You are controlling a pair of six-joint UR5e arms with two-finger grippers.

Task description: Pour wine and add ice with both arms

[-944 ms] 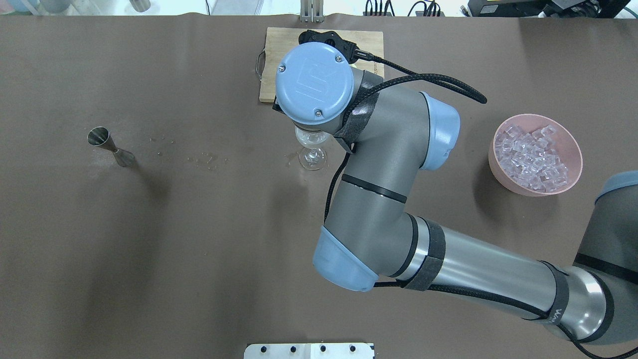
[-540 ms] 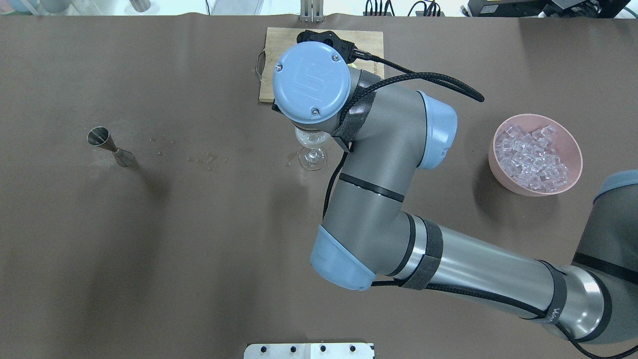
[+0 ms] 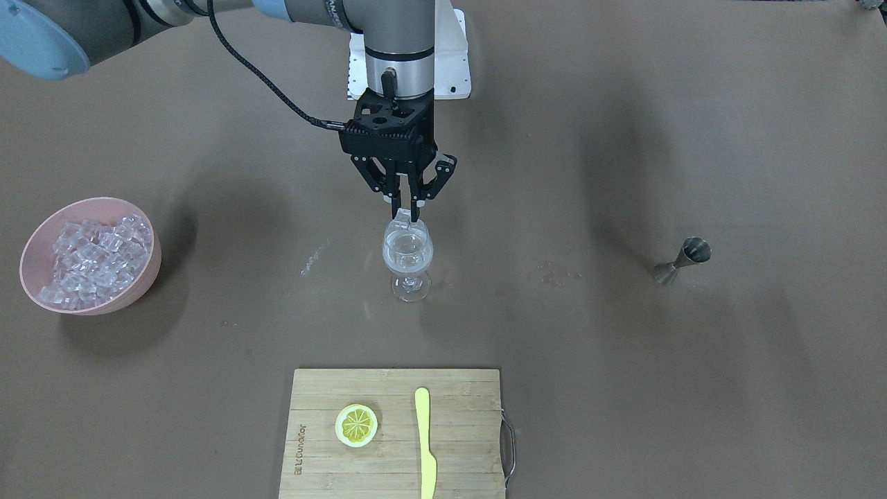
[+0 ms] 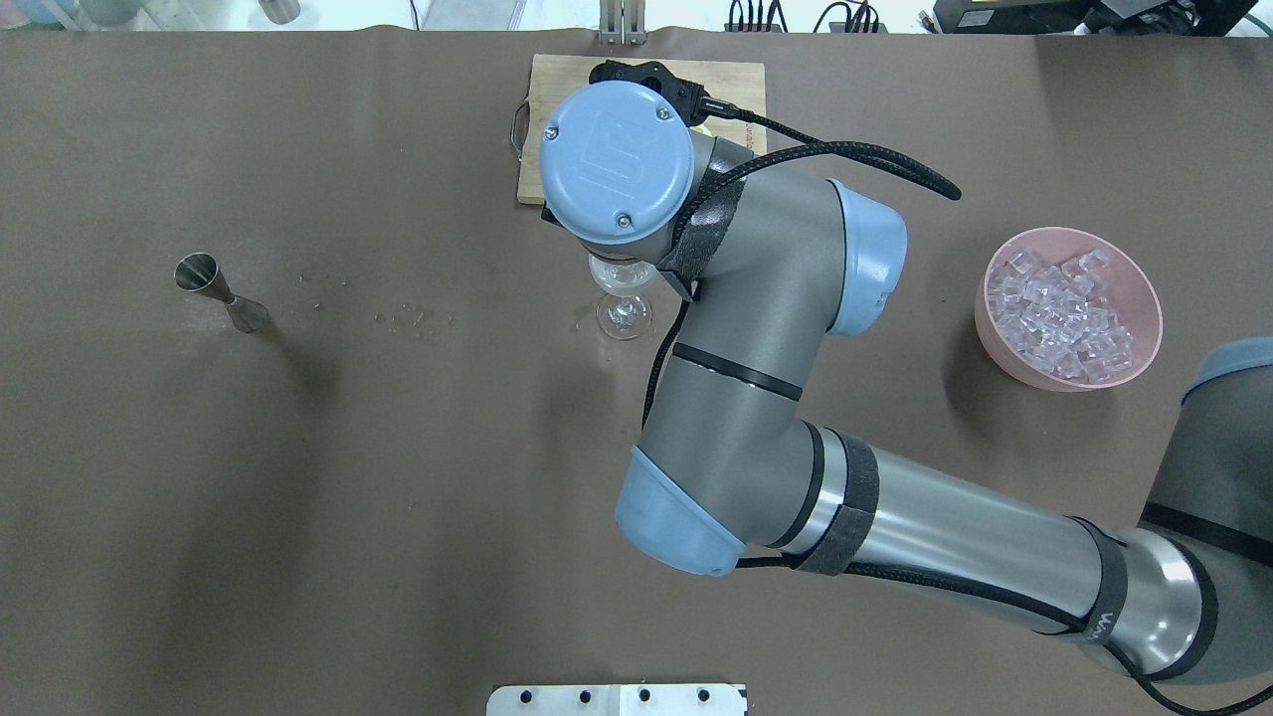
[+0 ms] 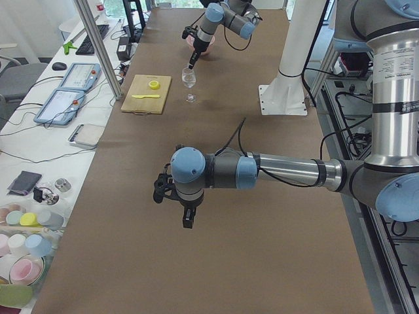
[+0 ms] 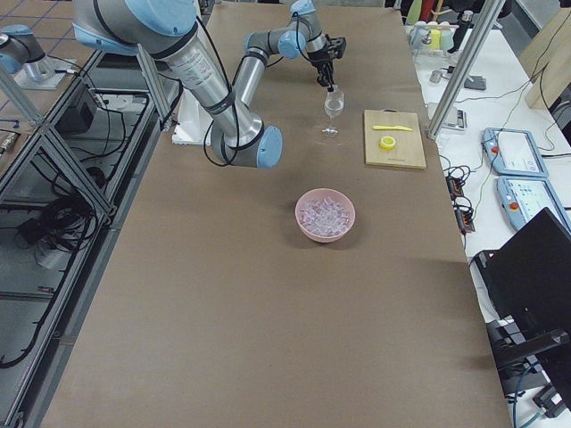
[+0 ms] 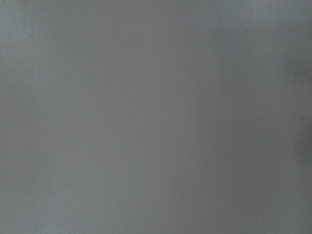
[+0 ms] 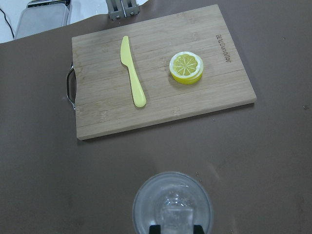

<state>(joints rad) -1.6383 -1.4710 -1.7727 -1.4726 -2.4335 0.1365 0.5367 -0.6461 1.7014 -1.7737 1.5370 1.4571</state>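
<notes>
Black jaws of our right gripper (image 3: 407, 208), nipped shut on one ice cube (image 3: 403, 217), are still over the wine glass (image 3: 407, 253), so release looks next; our left gripper (image 5: 187, 221) we cannot tell.

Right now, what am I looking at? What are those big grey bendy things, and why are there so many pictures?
Those are two robot arms, each ending in a two-fingered gripper. Cameras look from above, from across the table, from both table ends and from each wrist. On the table are a glass with a little clear liquid, a pink bowl of ice, a board with a lemon slice and a yellow knife, and a small metal cup. The right gripper pinches one ice cube right over the glass. The left gripper hangs over bare table; I cannot tell if it is open.
</notes>
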